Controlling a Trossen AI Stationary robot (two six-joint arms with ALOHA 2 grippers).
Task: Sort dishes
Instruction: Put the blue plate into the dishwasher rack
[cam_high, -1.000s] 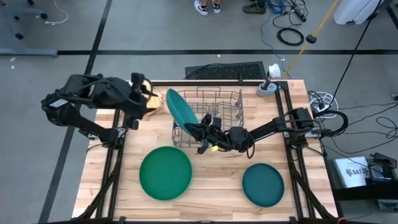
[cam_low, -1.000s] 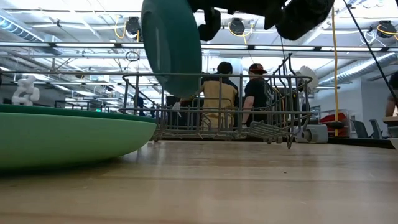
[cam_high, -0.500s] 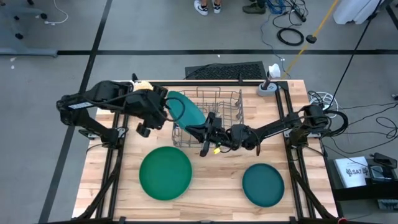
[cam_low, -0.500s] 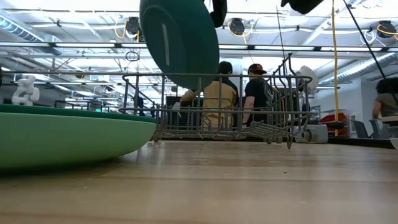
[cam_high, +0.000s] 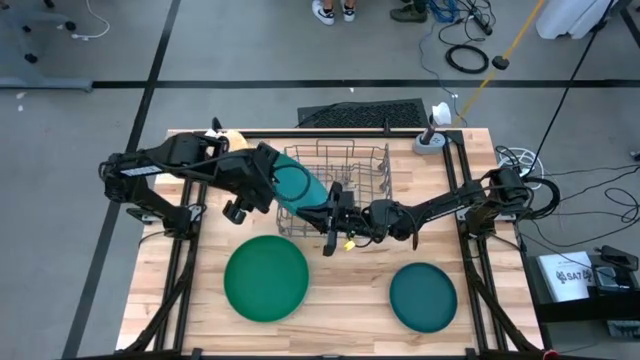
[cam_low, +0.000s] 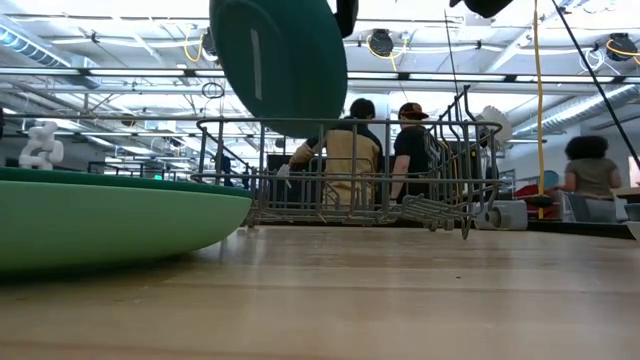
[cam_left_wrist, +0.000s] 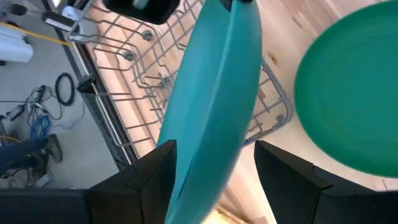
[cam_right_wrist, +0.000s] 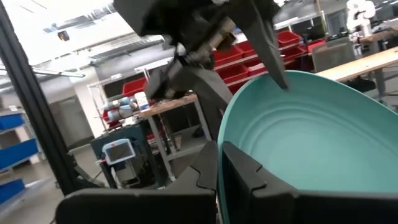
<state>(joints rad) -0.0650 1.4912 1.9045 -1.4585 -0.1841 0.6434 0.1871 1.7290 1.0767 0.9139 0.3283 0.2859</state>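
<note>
High view: teal plate on edge over rack, clamped by right end effector, left end effector wide astride it.

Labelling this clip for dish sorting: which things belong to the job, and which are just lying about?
Job:
teal plate, held on edge over the rack
green plate
dark teal plate
wire rack

Lying about:
tan lump
grey stand
</note>
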